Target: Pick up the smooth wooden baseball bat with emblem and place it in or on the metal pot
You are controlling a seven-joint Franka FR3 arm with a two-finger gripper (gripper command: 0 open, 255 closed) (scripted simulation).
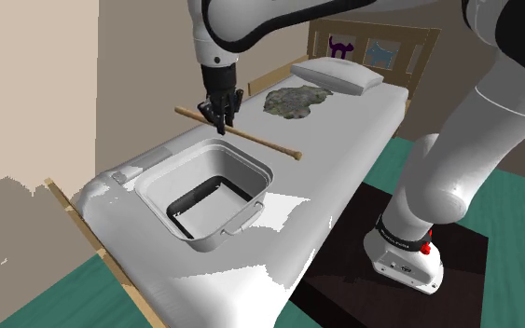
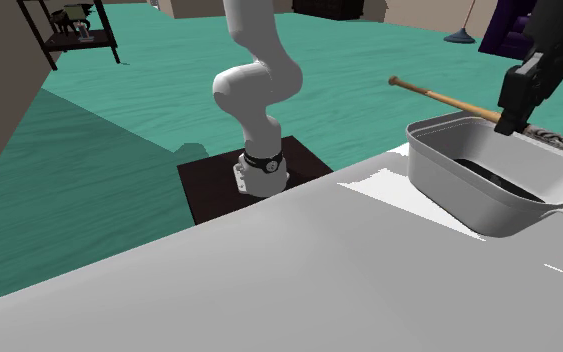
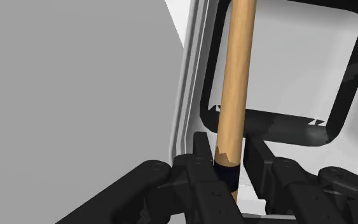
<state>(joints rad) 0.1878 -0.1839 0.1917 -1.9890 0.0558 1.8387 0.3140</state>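
The gripper [image 3: 228, 145] is closed on the bat [image 3: 234, 70], its black fingers [image 3: 199, 153] clasping the shaft near the dark band. The bat lies roughly level, lifted off the white bed [image 1: 344, 158], crossing the far rim of the grey pot [image 1: 204, 240]. Farther off, a mottled lump [image 1: 297, 101] lies near a pillow [image 1: 337, 75].

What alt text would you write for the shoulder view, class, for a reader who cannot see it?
A black gripper clasps a wooden bat just beyond the far rim of a grey pot on a white bed. A pillow and a grey-green lump lie farther back.
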